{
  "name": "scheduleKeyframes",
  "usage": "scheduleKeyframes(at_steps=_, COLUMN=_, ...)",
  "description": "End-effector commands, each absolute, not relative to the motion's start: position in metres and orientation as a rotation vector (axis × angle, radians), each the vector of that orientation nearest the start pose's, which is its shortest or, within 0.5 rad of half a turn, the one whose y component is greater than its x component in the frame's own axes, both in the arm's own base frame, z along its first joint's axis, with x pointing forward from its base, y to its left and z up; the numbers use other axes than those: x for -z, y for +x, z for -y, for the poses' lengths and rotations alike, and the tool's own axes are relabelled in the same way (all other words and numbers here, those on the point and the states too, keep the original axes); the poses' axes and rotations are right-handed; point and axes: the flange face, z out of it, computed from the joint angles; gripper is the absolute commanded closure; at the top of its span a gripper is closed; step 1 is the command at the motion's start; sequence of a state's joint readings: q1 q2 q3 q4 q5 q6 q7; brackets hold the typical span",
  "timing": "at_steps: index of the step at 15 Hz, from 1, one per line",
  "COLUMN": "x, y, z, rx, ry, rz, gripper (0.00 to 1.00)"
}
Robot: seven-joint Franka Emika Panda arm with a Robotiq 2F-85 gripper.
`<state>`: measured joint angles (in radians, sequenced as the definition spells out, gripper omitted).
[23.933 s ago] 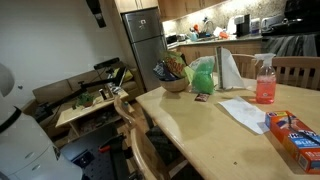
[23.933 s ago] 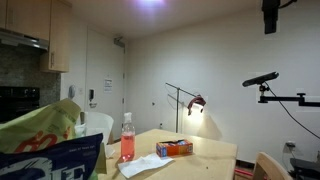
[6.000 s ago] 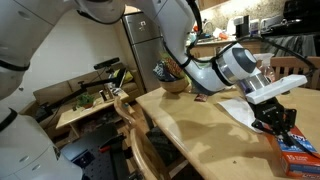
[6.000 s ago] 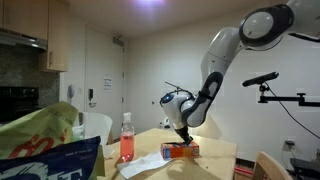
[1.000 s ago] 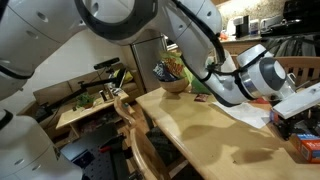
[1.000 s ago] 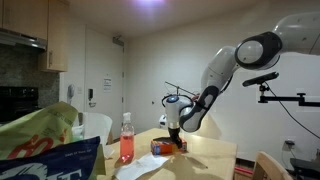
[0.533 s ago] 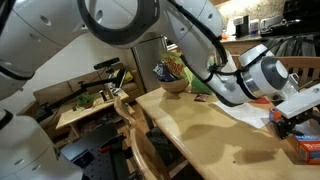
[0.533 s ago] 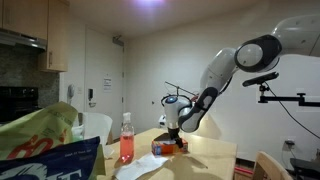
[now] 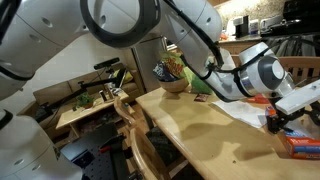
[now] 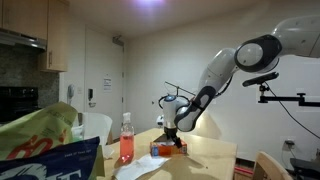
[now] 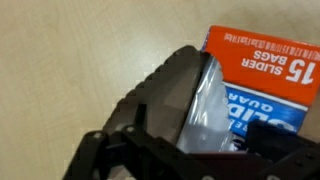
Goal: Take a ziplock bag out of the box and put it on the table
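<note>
The orange-red and blue box lies flat on the pale wooden table. It also shows in both exterior views. My gripper hovers just beside and above the box's end, open around a clear-whitish ziplock bag that stands between the fingers with its lower part toward the box. In the exterior views my gripper sits low over the table at the box, and the bag is too small to make out there.
A white flat sheet lies on the table next to the box. A pink spray bottle stands nearby. A bowl and green bag are at the far end. A wooden chair stands at the table's edge.
My gripper has moved a long way down and across to the box. The box stays on the table.
</note>
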<state>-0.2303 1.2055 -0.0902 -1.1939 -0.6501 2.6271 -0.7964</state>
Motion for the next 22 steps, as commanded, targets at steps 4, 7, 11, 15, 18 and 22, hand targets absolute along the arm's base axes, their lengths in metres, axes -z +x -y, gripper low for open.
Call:
scheduleKeyframes(at_steps=4, x=-0.0544, y=0.7316, z=0.1837, rx=-0.149, ry=-3.037, rz=1.922, gripper=0.0)
scheduleKeyframes(at_steps=7, x=-0.0543, y=0.7332, z=0.1833, rx=-0.154, ry=-3.034, rz=1.917, gripper=0.35)
scheduleKeyframes(at_steps=11, x=-0.0559, y=0.7352, z=0.1838, rx=-0.16, ry=-3.041, rz=1.896, gripper=0.65)
scheduleKeyframes(at_steps=15, x=-0.0542, y=0.7349, z=0.1844, rx=-0.171, ry=-3.033, rz=1.89, gripper=0.95)
scheduleKeyframes(at_steps=18, x=-0.053, y=0.7346, z=0.1848, rx=-0.179, ry=-3.034, rz=1.888, gripper=1.0)
scheduleKeyframes(at_steps=22, x=-0.0572, y=0.7365, z=0.1854, rx=-0.164, ry=-3.05, rz=1.887, gripper=1.0)
